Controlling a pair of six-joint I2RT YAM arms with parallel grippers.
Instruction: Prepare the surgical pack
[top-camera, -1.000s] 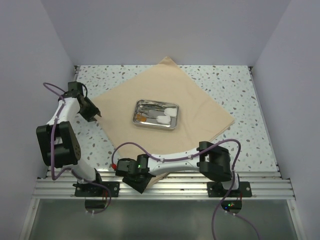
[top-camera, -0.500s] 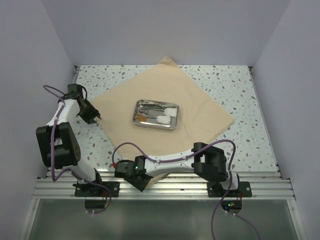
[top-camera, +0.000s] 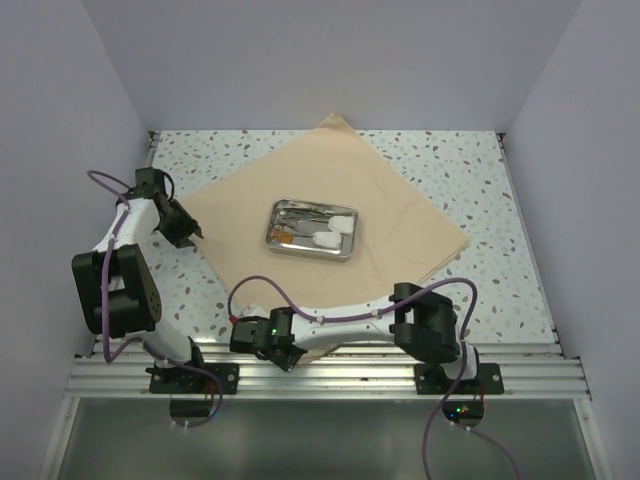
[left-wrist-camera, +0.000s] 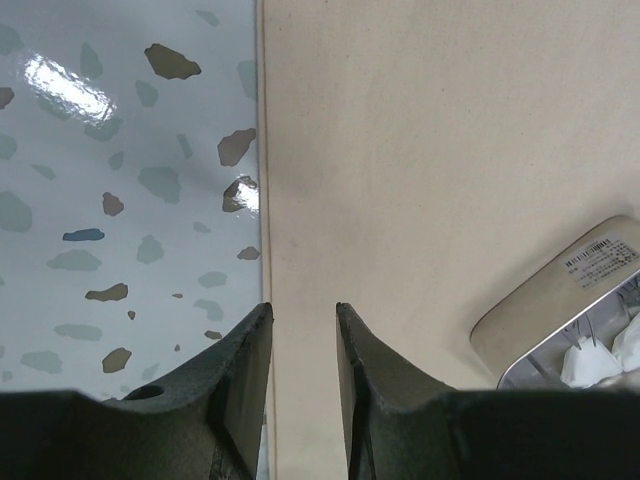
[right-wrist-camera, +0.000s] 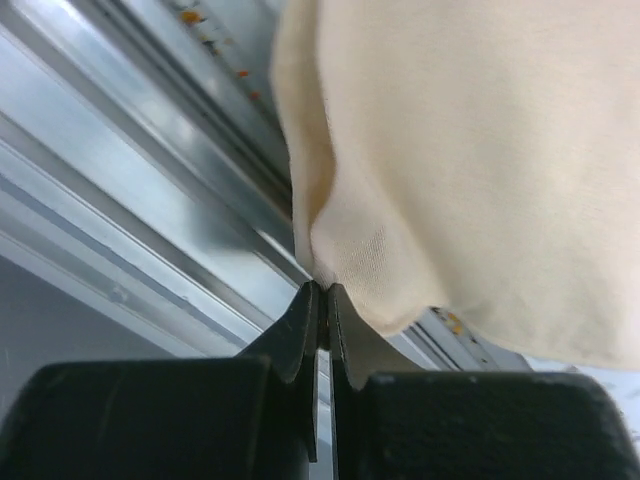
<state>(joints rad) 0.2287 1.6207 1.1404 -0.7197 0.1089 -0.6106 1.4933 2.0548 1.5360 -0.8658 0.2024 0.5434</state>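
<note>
Bearing an illegible barcode label (left-wrist-camera: 600, 262), steel tray (left-wrist-camera: 530, 312) on surgical pack (left-wrist-camera: 420, 150).

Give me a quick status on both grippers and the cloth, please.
Left gripper open over the cloth, at its left edge. Right gripper shut on its near corner. Metal tray sits mid-cloth, clear of both grippers.

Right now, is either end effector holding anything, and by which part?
The right end effector pinches the surgical pack by the edge at its near corner; the left end effector stands open, holding nothing.
</note>
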